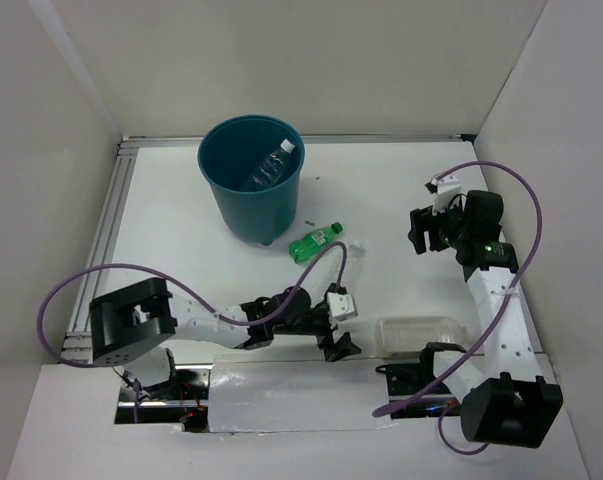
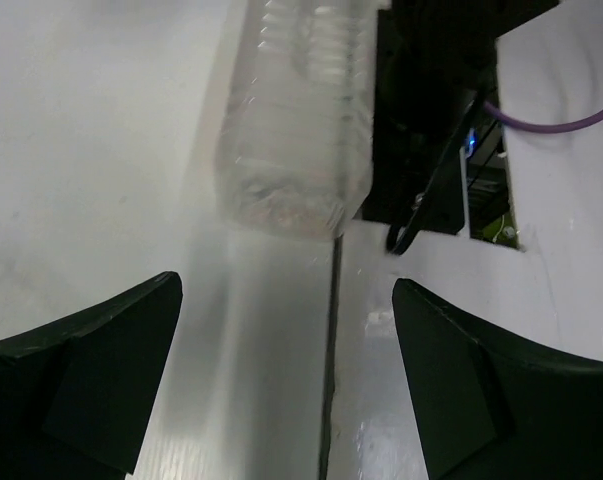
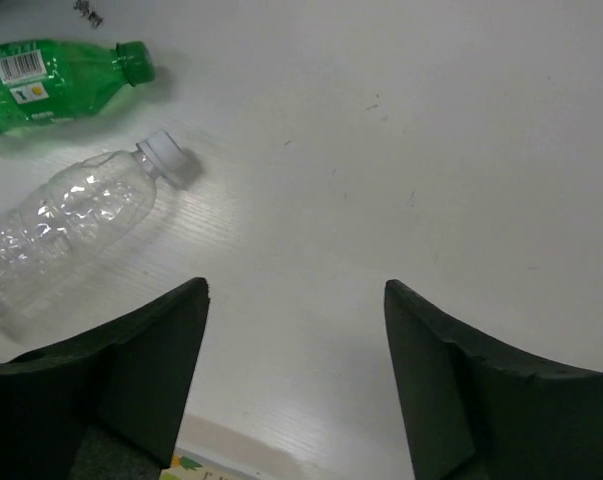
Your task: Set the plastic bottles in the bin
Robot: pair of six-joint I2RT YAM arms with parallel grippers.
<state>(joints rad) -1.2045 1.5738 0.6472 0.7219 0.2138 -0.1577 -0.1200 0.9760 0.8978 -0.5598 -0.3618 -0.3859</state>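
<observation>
The teal bin [image 1: 251,190] stands at the back of the table with one clear bottle [image 1: 269,168] inside. A green bottle [image 1: 314,242] lies just in front of it and shows in the right wrist view [image 3: 51,80]. Beside it lies a clear bottle [image 3: 71,225] with a white cap. Another clear bottle [image 1: 421,333] lies near the right arm's base. My left gripper [image 1: 346,345] is open and empty, low over the table, facing that bottle's end [image 2: 296,120]. My right gripper [image 1: 416,232] is open and empty, right of the green bottle.
The right arm's black base and purple cable [image 2: 431,120] sit right beside the near clear bottle. A seam in the table surface [image 2: 333,380] runs between my left fingers. White walls enclose the table on three sides.
</observation>
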